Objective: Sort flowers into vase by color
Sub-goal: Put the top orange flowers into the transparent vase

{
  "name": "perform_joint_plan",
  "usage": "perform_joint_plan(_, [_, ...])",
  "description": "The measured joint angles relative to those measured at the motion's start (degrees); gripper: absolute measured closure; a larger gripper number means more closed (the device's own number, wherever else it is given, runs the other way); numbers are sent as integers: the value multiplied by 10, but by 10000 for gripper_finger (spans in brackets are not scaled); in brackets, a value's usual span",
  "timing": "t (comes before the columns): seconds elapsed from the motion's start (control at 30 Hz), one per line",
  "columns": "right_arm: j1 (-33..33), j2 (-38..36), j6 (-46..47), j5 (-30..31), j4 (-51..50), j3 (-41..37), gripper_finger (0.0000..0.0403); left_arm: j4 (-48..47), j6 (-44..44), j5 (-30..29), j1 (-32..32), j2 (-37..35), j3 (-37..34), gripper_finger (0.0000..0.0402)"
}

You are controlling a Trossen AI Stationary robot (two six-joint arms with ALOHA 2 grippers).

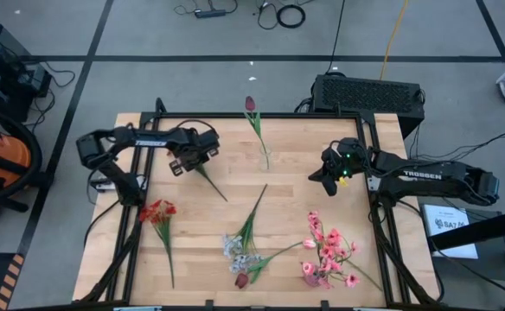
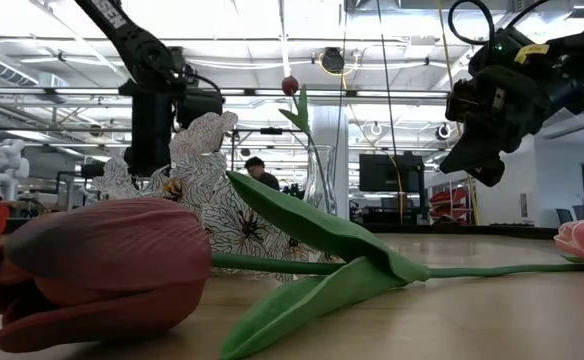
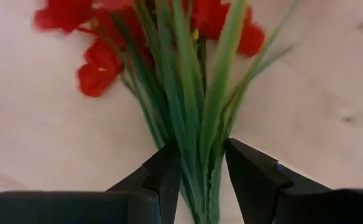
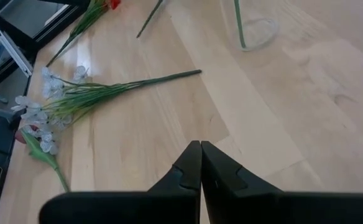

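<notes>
My left gripper is over the table's far left part, part open around a red sprig. In the high view only its green stem shows, running out from under the gripper. A second red cluster lies flat at the near left. A glass vase stands at the far middle with a maroon tulip upright in it. White sprays, another maroon tulip and pink blossoms lie along the near edge. My right gripper hangs shut in the air, to the right of the vase. My left gripper has the red sprig's bundle of green stems between its two parted fingers, below the red heads. The fingers are not yet closed on the stems, and the heads spread out past the fingertips over the wood. I cannot tell whether the sprig is lifted clear.
A dark frame rail runs around the table top. Bare wood lies between the vase and the flowers at the near edge. A black box stands behind the far right corner. In the low view a person is far off in the room.
</notes>
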Motion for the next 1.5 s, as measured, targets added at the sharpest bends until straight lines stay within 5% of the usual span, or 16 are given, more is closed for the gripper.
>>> perform_joint_plan(0.47, [0,0,0,3,-32,0,403,17,81,3,5,39,2,274])
perform_joint_plan(0.73, [0,0,0,3,-32,0,403,22,131,19,12,29,1,385])
perform_joint_plan(0.93, [0,0,0,4,-31,0,403,18,154,11,1,-24,-3,390])
perform_joint_plan(1.27, [0,0,5,5,-31,0,403,47,162,-178,-69,-253,-1,397])
perform_joint_plan(1.4, [0,0,6,20,-30,0,403,136,257,-283,-120,-337,-1,397])
perform_joint_plan(1.5, [0,0,18,36,-30,0,403,242,415,-327,-156,-368,0,398])
